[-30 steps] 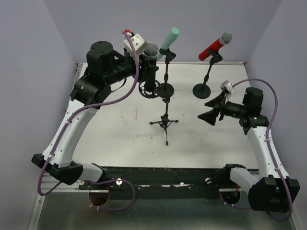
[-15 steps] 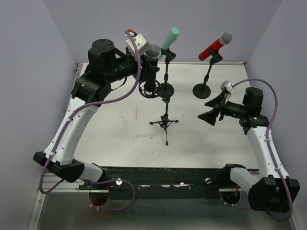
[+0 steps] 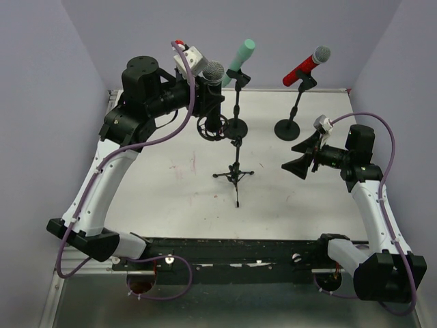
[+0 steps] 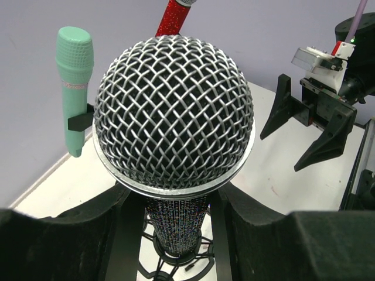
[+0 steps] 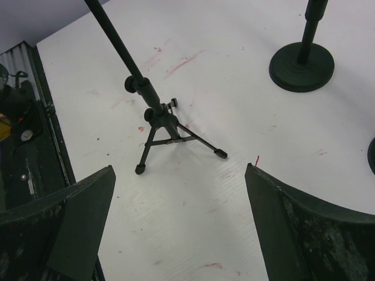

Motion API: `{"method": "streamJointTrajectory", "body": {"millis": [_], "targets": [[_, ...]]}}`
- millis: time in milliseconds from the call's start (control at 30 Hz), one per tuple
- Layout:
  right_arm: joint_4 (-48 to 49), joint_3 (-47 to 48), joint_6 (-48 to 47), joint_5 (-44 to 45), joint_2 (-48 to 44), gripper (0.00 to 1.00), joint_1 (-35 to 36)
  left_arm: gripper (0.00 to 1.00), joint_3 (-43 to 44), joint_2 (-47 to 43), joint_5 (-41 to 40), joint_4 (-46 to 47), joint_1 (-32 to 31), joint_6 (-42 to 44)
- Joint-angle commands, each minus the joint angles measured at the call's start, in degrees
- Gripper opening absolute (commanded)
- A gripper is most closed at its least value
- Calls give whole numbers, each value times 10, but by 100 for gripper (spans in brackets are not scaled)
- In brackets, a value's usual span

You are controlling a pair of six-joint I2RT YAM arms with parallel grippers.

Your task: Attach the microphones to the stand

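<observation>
Just left of the desk's centre: black microphone (image 4: 174,111), set upright and clasped below its mesh head by the left hand (image 3: 205,89), so that its base is lined up with the ring holder (image 3: 213,128). Mint-green microphone (image 3: 242,55): clipped on centre stand (image 3: 237,102). Red microphone (image 3: 304,66): clipped on right stand (image 3: 288,128). Right hand (image 3: 295,157): spread wide, nothing held.

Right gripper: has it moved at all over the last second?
No. The right gripper stays open in the same spot, just to the near right of the round stand base that carries the red microphone.
</observation>
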Motion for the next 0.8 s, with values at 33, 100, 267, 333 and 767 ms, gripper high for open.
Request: {"method": "streamJointTrajectory", "body": {"millis": [33, 100, 267, 333, 767], "targets": [[-10, 6, -9, -1, -2, 100, 2, 0, -35, 15, 9, -91, -5, -87], [-10, 5, -9, -2, -2, 100, 2, 0, -29, 21, 11, -97, -6, -102], [-11, 6, -11, -2, -1, 100, 2, 0, -3, 37, -21, -134, -6, -102], [-11, 6, -11, -2, -3, 100, 2, 0, 7, 36, -40, -149, -8, -88], [-10, 5, -13, 2, -3, 100, 2, 0, -80, 8, -62, -84, -32, -92]]}}
